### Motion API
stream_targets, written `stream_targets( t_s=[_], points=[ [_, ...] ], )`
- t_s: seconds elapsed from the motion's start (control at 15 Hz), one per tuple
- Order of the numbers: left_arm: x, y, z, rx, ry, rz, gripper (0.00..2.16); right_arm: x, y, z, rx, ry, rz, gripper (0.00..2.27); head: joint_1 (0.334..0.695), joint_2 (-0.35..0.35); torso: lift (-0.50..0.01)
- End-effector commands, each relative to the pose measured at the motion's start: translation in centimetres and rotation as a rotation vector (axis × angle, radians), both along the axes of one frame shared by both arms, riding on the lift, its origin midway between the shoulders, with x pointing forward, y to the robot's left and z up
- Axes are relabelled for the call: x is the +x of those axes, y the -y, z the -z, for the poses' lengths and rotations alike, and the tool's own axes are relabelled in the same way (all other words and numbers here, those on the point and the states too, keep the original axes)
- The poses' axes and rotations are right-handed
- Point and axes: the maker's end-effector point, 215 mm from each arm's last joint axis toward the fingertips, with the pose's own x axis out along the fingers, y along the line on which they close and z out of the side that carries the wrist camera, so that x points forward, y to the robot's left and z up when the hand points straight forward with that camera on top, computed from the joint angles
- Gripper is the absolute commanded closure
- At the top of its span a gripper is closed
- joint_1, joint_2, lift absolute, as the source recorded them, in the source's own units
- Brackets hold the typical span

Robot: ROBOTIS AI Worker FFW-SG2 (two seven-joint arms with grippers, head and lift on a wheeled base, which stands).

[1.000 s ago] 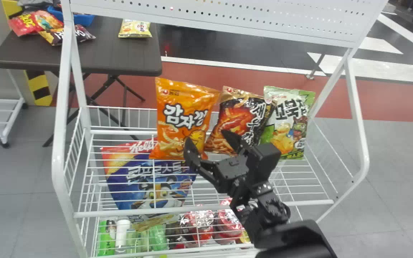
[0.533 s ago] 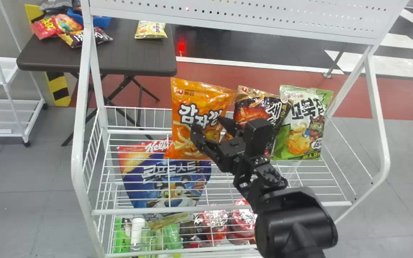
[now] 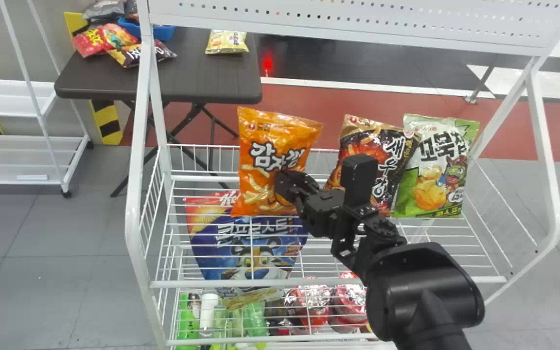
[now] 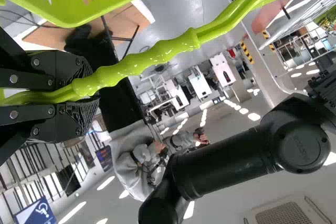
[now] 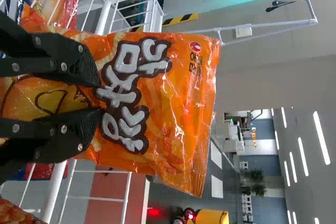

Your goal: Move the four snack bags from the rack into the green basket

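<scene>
In the head view, your right arm (image 3: pixel 421 287) comes up from the bottom edge and leans left over the rack (image 3: pixel 202 283), its right gripper (image 3: pixel 287 187) at the lower front of the orange snack bag (image 3: pixel 272 131). The right wrist view has its two fingers drawn near each other, pinching the front of that bag, which stands upright.

In the left wrist view, your left gripper (image 4: pixel 79 95) is clamped around the handle (image 4: pixel 168 50) of the green basket (image 4: pixel 63 9).

The black snack bag (image 3: pixel 358 141) and the green-and-white snack bag (image 3: pixel 438 170) stand to the right of the orange one, the black one tilted. Below the orange one is the blue tiger bag (image 3: pixel 251 238), behind the front wires. On the level beneath you have green bottles (image 3: pixel 187 321) and red-topped cups (image 3: pixel 311 304).

Beyond the rack, to the left, a dark table (image 3: pixel 202 82) bears other packets (image 3: pixel 90 41), a blue tub (image 3: pixel 163 32) and a yellow packet (image 3: pixel 226 43). A white shelf unit (image 3: pixel 12 104) stands at the far left, and a red strip (image 3: pixel 382 112) crosses the grey floor.
</scene>
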Motion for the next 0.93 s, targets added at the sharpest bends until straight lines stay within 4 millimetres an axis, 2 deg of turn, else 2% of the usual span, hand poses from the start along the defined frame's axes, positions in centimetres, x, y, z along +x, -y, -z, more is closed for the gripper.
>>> stream_targets(
  t_s=[0.0, 0.2, 0.33, 0.47, 0.6, 0.87],
  points=[
    [-0.1, 0.1, -0.2, -0.009, -0.001, 0.005, 1.99, -0.7, 0.0, -0.7, 0.008, 0.013, -0.001, 2.22, 0.695, -0.163, 0.000],
    [-0.1, 0.0, -0.2, -0.009, -0.002, 0.005, 1.99, -3.3, -0.3, -2.7, 0.020, 0.026, -0.014, 2.22, 0.695, -0.165, 0.000],
    [-0.1, 0.0, -0.2, -0.009, 0.005, 0.006, 1.99, -4.8, 0.7, -3.7, 0.037, 0.014, -0.004, 2.22, 0.695, -0.165, 0.000],
    [-0.1, 0.1, -0.2, -0.011, 0.009, 0.007, 1.99, -7.2, 2.4, -4.7, 0.054, -0.028, 0.001, 2.22, 0.695, -0.183, 0.000],
    [0.0, 0.0, -0.2, -0.010, 0.015, 0.006, 1.99, -10.8, 3.6, -6.1, 0.077, -0.057, -0.007, 2.22, 0.695, -0.208, 0.000],
    [0.0, 0.1, -0.2, -0.011, 0.017, 0.008, 1.99, -18.9, 4.4, -6.4, 0.107, -0.161, -0.043, 2.22, 0.695, -0.280, 0.000]
  ],
)
